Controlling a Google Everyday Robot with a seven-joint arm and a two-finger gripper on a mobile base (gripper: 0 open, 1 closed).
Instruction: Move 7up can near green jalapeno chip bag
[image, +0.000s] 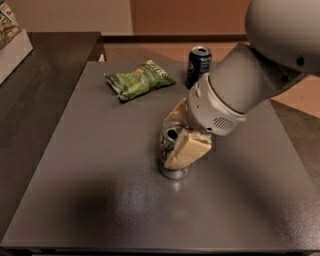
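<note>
The 7up can (167, 146), silver with green markings, stands upright on the grey table (100, 200) near its middle. My gripper (175, 142) comes down from the right and straddles the can. One cream finger (187, 150) covers the can's right front and the other finger (175, 114) is behind its top rim, but the gripper is not yet shut on the can. The can's base rests on the table. The green jalapeno chip bag (140, 79) lies flat at the far left of the table, well apart from the can.
A dark blue can (198, 64) stands at the table's far edge, just behind my arm (250, 80). A dark counter (35, 100) adjoins the table on the left, with a white box (12, 47) on it.
</note>
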